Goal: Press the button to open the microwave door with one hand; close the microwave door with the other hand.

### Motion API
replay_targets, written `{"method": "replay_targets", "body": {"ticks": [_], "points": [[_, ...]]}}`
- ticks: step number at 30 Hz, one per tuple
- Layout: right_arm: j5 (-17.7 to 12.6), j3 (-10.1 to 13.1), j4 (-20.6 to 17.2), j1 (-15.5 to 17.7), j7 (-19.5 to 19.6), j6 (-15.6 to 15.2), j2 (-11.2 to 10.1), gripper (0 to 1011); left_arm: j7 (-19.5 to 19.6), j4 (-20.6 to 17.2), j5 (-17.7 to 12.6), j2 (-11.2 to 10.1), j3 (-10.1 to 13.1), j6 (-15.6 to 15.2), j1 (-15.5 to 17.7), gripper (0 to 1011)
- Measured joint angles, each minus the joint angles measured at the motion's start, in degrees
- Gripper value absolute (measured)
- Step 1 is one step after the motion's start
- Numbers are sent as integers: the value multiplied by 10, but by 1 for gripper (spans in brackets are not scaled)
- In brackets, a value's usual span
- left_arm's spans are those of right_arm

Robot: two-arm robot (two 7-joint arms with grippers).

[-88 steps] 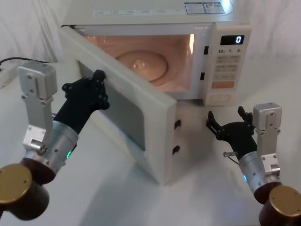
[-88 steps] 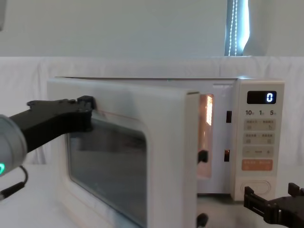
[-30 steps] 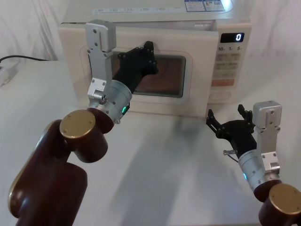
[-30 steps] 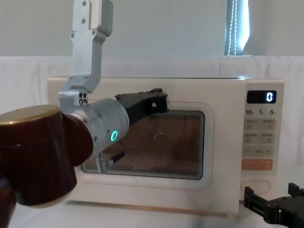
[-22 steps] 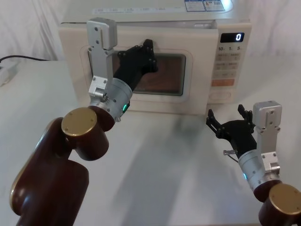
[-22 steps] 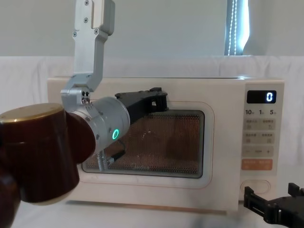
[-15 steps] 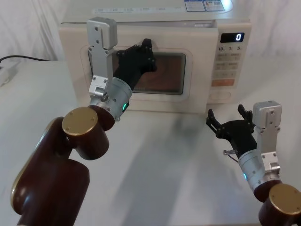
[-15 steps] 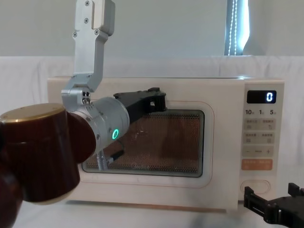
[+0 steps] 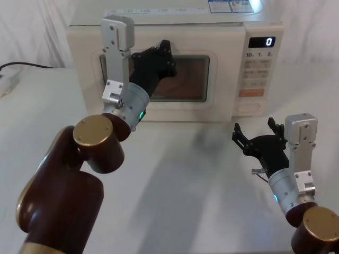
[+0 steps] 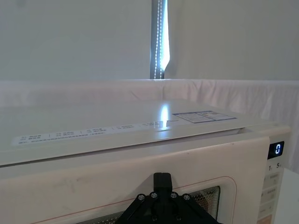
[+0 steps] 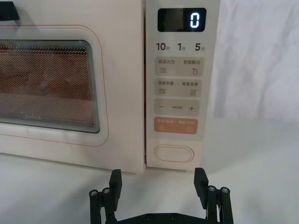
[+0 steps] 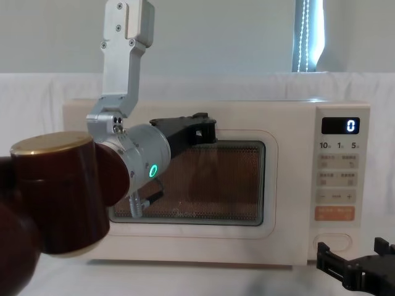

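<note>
the microwave (image 9: 175, 58) is seen at the back of the white table (image 9: 175, 185), with its door (image 9: 159, 79) nearly shut but still slightly ajar and the display reading "0". the left gripper (image 9: 165, 55) is held against the upper part of the microwave door, at the top edge of the dark window; whether its fingers are parted or closed cannot be told, and nothing is seen held in it. in the left wrist view the gripper tip (image 10: 162, 183) is seen right at the door's upper frame. the button (image 11: 174, 153) is found at the bottom of the microwave's control panel, below the orange key (image 11: 174, 125). the right gripper (image 9: 255, 136) is held low above the table in front of the microwave, near the button but apart from it, with its fingers (image 11: 115, 179) spread wide and nothing between them.
</note>
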State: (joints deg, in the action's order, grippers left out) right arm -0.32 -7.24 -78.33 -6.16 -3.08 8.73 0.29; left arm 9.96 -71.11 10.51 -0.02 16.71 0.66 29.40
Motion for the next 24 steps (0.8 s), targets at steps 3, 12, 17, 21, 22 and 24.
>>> {"method": "replay_targets", "body": {"ticks": [3, 12, 17, 21, 22, 24], "points": [[0, 0, 0, 0, 0, 0, 0, 1002, 2, 5, -2, 2, 0, 1, 4, 0], [0, 0, 0, 0, 0, 0, 0, 1002, 1, 17, -7, 7, 0, 3, 11, 0], [0, 0, 0, 0, 0, 0, 0, 1002, -1, 19, -10, 10, 0, 3, 12, 0], [0, 0, 0, 0, 0, 0, 0, 1002, -2, 22, -13, 12, 0, 4, 13, 0], [0, 0, 0, 0, 0, 0, 0, 1002, -2, 22, -13, 12, 0, 4, 13, 0], [0, 0, 0, 0, 0, 0, 0, 1002, -2, 23, -14, 13, 0, 4, 13, 0]]}}
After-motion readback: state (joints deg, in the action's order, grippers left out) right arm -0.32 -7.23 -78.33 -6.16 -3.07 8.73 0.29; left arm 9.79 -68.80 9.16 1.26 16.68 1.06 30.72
